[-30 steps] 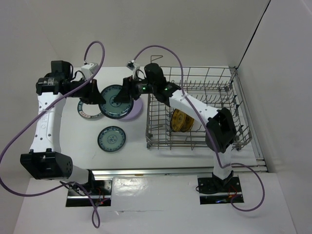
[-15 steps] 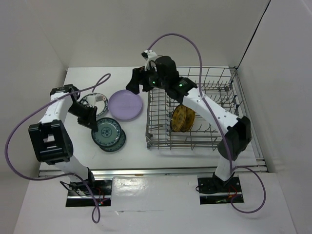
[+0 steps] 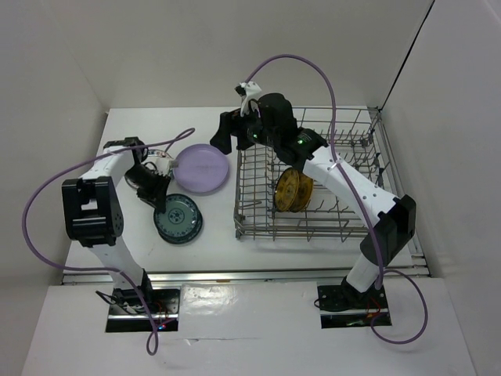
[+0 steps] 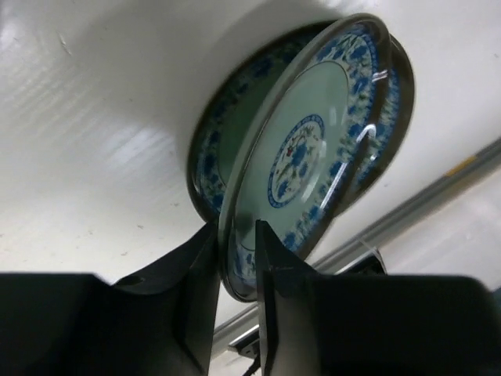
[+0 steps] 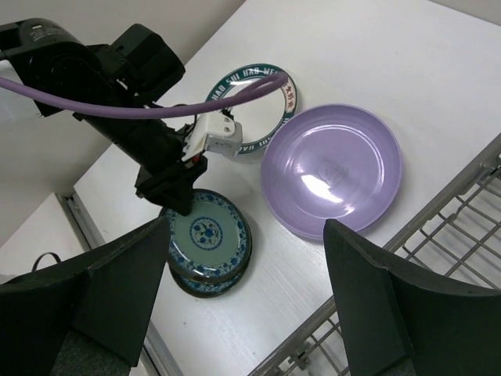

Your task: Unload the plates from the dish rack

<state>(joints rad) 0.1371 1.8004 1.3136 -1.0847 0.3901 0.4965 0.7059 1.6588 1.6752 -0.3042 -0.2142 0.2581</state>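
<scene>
Yellow-gold plates (image 3: 293, 192) stand edgewise in dish rack (image 3: 381, 157), lavender plate nearest open right pincer (image 5: 246, 233). Left pincer (image 4: 235, 229) straddles teal plate (image 4: 301, 157), grip unclear.

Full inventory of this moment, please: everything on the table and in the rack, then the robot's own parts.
table: one, white, under everything.
dish rack: one, grey wire, right half of the table.
yellow-gold plates: two, upright between the tines in the rack.
lavender plate: one seen, flat on the table left of the rack; whether another lies beneath cannot be told.
white plate with dark rim: one seen, flat, far left, partly hidden by the left arm.
teal plates: two, stacked near the front; the top one tilted.
cables: two, purple, one on each arm.
left tool: fingers either side of the top teal plate's rim.
right tool: open, empty, above the lavender plate.
</scene>
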